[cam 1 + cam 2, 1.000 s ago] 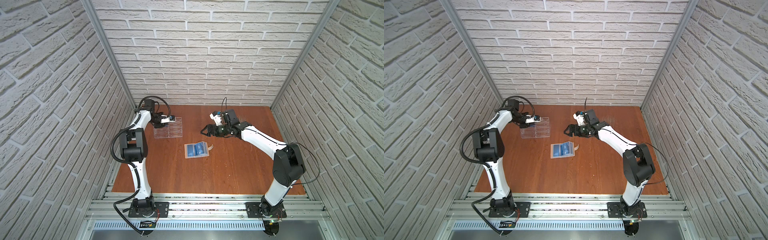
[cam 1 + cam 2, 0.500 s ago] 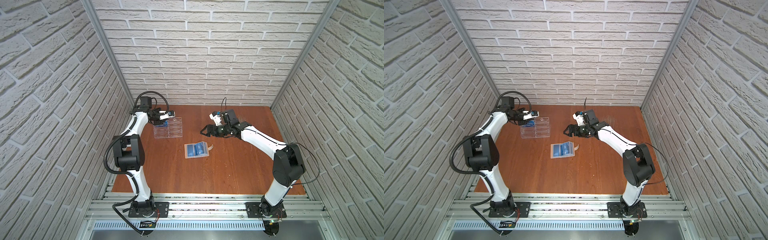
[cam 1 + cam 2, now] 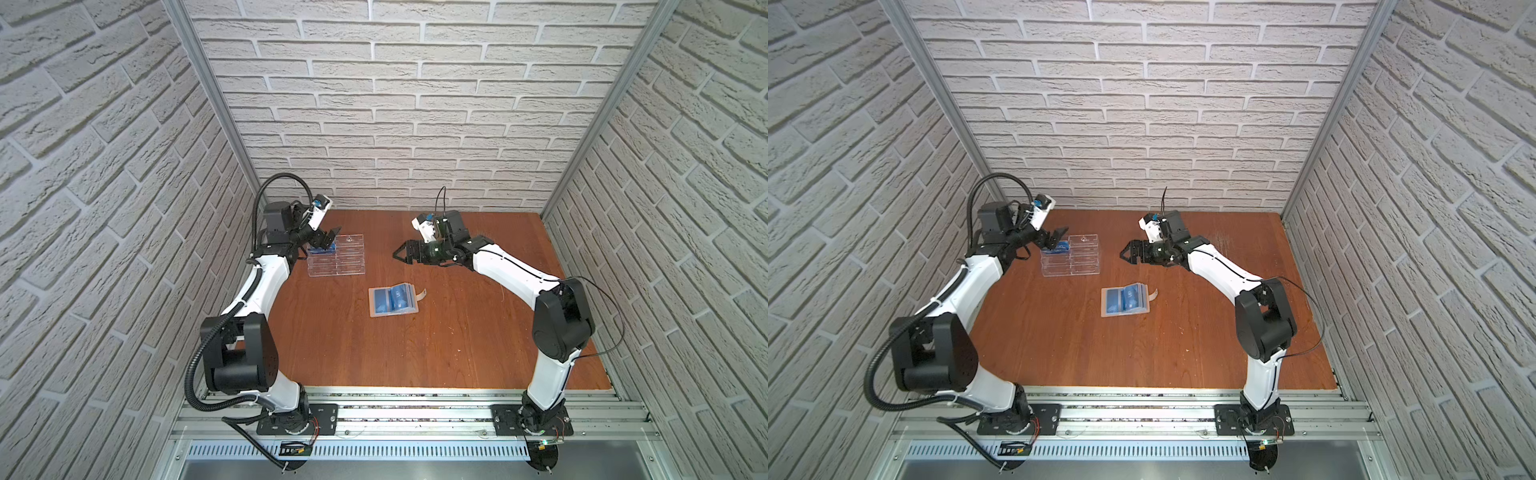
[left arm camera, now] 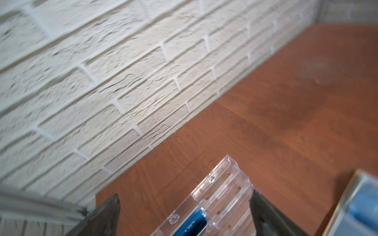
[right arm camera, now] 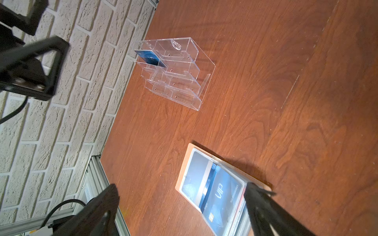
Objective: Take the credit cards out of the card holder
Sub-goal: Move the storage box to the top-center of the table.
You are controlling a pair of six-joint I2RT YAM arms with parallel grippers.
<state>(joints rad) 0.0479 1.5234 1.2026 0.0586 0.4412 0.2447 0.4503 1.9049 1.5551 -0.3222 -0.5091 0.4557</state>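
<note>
Left gripper (image 3: 328,238) hangs spread in both top views over the clear rack (image 3: 341,261) by the far left corner of the desk (image 3: 457,332). The right gripper (image 3: 400,256), also spread, hovers beyond the card holder (image 3: 392,300), which lies open mid-desk.

Left wrist: one credit card (image 4: 190,224) stands in the rack.

Right wrist: the sleeved credit cards (image 5: 218,191) probably handle stiff, light and slick. Pinch an exposed edge while the floppy card holder is pinned.
</note>
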